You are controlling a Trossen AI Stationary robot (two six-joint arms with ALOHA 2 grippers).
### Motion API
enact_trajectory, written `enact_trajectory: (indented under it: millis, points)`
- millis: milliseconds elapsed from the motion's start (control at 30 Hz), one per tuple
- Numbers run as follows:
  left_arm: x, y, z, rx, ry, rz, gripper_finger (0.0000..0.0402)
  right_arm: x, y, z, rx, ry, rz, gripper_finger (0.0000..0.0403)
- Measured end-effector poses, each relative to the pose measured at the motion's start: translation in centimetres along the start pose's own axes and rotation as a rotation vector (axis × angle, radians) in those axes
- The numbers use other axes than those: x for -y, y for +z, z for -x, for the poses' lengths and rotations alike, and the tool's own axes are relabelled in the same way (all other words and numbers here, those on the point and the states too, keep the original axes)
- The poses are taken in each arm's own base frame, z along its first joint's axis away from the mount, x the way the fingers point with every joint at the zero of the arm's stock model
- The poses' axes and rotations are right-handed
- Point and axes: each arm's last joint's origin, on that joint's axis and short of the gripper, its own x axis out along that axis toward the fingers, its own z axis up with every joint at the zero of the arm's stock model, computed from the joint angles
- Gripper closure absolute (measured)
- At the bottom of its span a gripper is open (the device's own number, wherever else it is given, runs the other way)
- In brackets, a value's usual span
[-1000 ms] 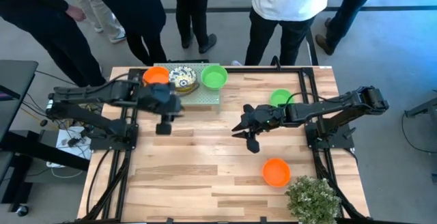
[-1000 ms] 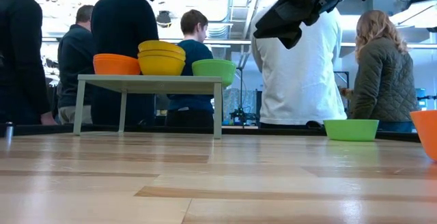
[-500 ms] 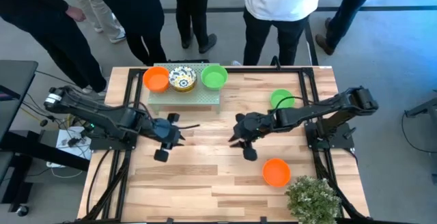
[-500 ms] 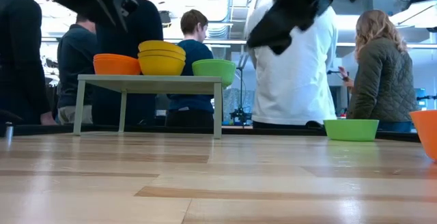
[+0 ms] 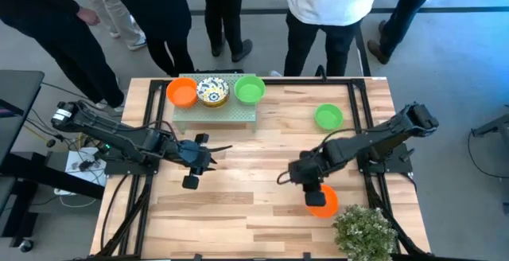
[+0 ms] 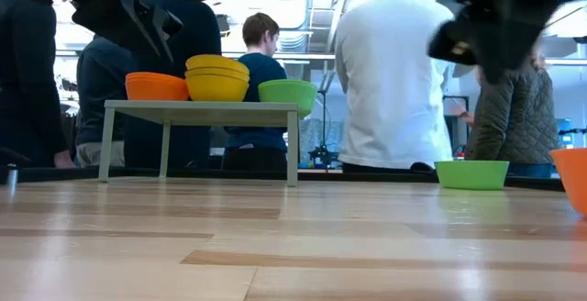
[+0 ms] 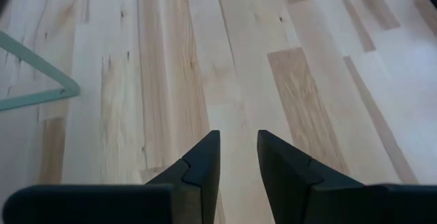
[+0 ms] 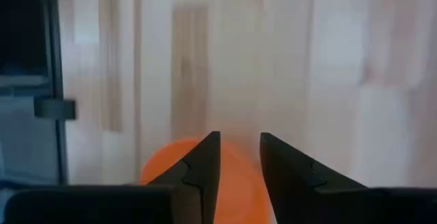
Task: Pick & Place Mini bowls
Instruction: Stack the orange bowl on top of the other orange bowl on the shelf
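While the right hand (image 5: 305, 173) hangs with its fingers slightly parted and empty near the tabletop's (image 5: 254, 205) front right corner, the orange mini bowl (image 5: 322, 200) sits just beyond them, toward that corner. A bushy plant (image 5: 363, 231) crowds the bowl's far side. The green mini bowl (image 5: 328, 117) lies near the right edge. The left hand (image 5: 195, 159), fingers nearly together and empty, waits left of centre, before the raised shelf (image 5: 238, 111) of bowls.

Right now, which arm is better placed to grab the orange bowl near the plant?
Right. The right gripper hovers right by the orange bowl, which fills the space past its narrowly parted fingers in the wrist view. The left gripper is across the table over bare wood, empty.
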Motion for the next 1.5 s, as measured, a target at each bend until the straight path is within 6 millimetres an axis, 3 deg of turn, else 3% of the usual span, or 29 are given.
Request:
enact_trajectory:
  millis: [67,333,633,867,1100,1500]
  points:
    - [0.0,-0.1,-0.1,0.000,0.000,0.000,0.0302,-0.5,-0.9,-0.5,-0.078,-0.029,-0.029,0.0304]
    - [0.0,-0.3,-0.1,0.009,-0.004,-0.002,0.0302,-1.7,-1.3,-3.8,-0.212,-0.079,-0.024,0.0304]
    - [0.0,-0.1,0.0,0.022,-0.003,0.000,0.0302,-0.2,-1.3,-7.3,-0.370,-0.173,-0.051,0.0304]
    - [0.0,-0.1,0.0,0.030,-0.003,0.001,0.0302,-0.3,-1.6,-6.0,-0.461,-0.188,-0.054,0.0304]
    - [0.0,0.1,0.0,0.043,-0.003,0.003,0.0302,-0.3,-1.7,-4.5,-0.410,-0.288,-0.016,0.0304]
    - [0.0,0.1,0.0,0.043,-0.002,0.003,0.0302,1.6,-1.8,-5.4,-0.403,-0.302,-0.068,0.0304]
